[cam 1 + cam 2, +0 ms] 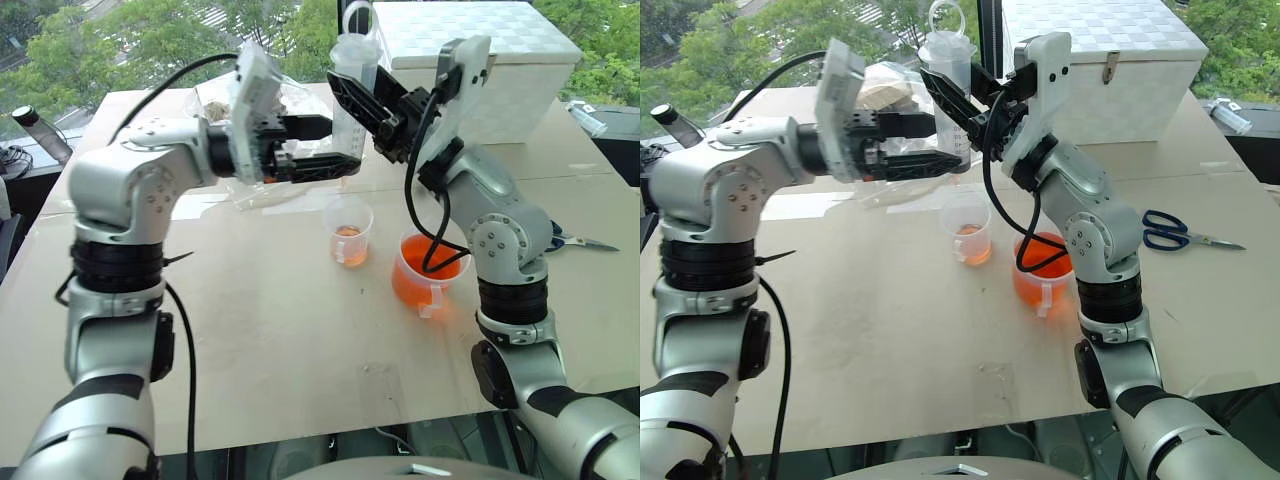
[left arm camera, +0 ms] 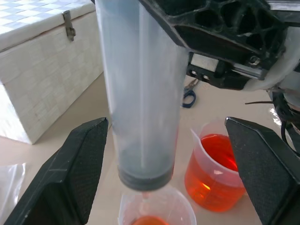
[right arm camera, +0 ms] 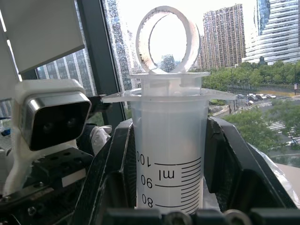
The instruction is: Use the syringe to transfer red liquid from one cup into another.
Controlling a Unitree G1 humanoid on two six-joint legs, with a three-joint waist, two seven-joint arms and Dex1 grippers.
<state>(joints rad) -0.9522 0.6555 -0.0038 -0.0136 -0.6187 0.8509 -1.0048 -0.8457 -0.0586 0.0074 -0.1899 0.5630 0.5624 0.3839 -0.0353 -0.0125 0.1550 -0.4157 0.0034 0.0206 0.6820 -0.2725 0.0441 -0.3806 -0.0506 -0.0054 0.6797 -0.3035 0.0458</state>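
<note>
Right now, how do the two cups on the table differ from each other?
The handled beaker is wider than the small cup and has a side handle and spout; the small cup has a side handle too. The beaker holds much orange-red liquid, the small cup only a shallow layer at the bottom. The small cup stands directly under the syringe; the beaker stands beside it, off to one side. Both are clear plastic, upright on the table.

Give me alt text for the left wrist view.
A clear syringe, clamped near its top by the right gripper, hangs upright over a small clear cup holding a little red liquid. The left gripper's open fingers flank it; a handled beaker of red liquid stands beside.
</note>
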